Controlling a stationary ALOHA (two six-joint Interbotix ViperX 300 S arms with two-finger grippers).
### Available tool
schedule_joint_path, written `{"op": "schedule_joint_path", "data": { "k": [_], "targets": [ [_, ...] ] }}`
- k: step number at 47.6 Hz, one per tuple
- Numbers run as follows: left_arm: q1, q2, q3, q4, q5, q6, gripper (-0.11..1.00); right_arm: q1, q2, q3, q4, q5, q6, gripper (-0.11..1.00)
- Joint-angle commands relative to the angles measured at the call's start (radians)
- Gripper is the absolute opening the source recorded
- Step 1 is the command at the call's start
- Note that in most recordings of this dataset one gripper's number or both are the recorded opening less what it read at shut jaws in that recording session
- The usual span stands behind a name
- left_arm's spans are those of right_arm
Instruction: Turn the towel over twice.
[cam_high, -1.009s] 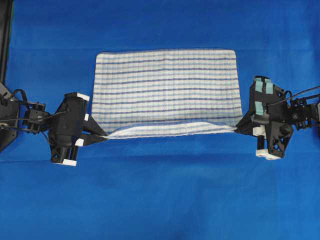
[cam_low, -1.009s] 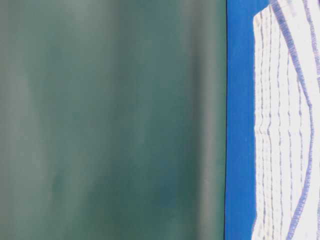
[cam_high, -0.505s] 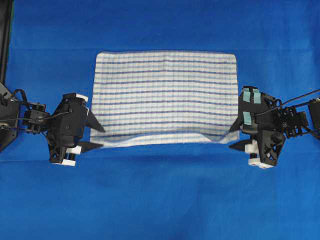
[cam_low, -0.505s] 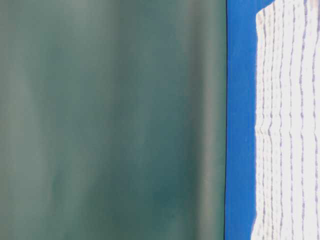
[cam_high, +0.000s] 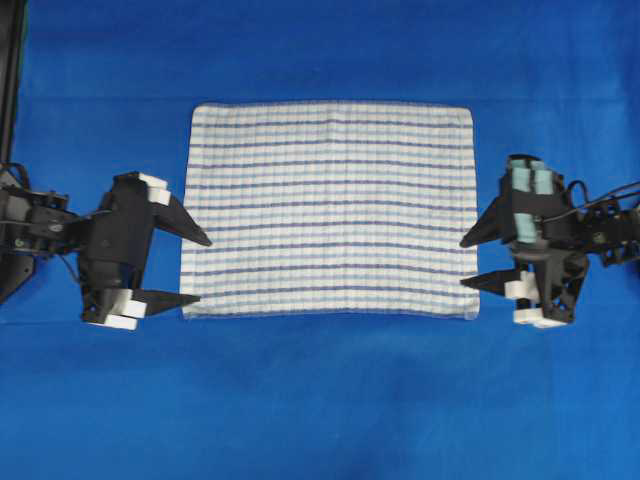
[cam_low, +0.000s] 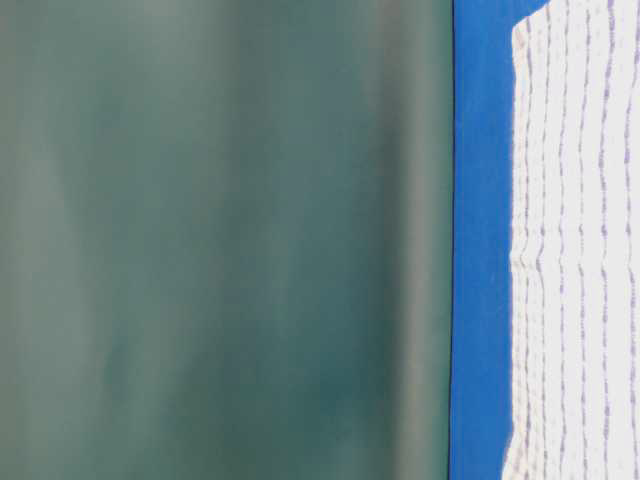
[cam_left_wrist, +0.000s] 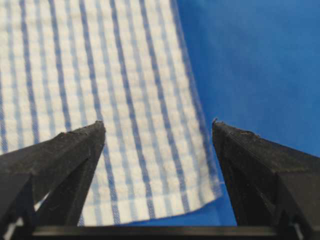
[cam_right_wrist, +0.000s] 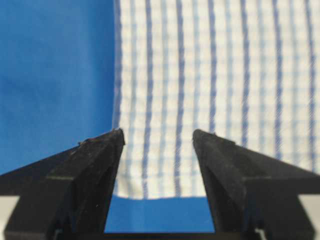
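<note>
The towel (cam_high: 330, 210), white with thin dark-blue and light-blue stripes, lies spread flat on the blue cloth; it also appears as towel (cam_low: 580, 250), towel (cam_left_wrist: 100, 100) and towel (cam_right_wrist: 215, 80). My left gripper (cam_high: 200, 270) stands open just off the towel's left edge near its front left corner, holding nothing. My right gripper (cam_high: 468, 264) stands open at the towel's right edge near the front right corner, also with nothing in it. In both wrist views the towel's corner lies between the spread fingers, below them.
The blue cloth (cam_high: 320, 400) covers the whole table around the towel. A dark frame (cam_high: 10, 80) runs along the far left edge. A grey-green backdrop (cam_low: 220, 240) stands behind the table.
Both grippers have let go of the towel's front edge and opened wide. The lifted, folded front edge has dropped, and the towel now lies fully flat. Both grippers have risen slightly.
</note>
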Motion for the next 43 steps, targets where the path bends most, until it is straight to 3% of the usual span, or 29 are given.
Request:
{"op": "schedule_joint_path", "data": {
  "k": [1, 10, 25, 43],
  "targets": [
    [-0.002, -0.057, -0.021, 0.0, 0.002, 0.0, 0.82, 0.0, -0.061, -0.023, -0.037, 0.003, -0.002, 0.62],
    [0.012, -0.173, -0.017, 0.0, 0.003, 0.003, 0.82, -0.025, -0.184, -0.017, -0.109, 0.005, -0.002, 0.62],
    [0.086, -0.419, 0.031, 0.0, 0.054, 0.011, 0.81, -0.064, -0.422, 0.026, -0.189, 0.038, -0.003, 0.62],
    [0.172, -0.707, 0.176, 0.0, 0.127, 0.052, 0.81, -0.218, -0.693, 0.224, -0.199, 0.006, 0.009, 0.61]
  ]
}}
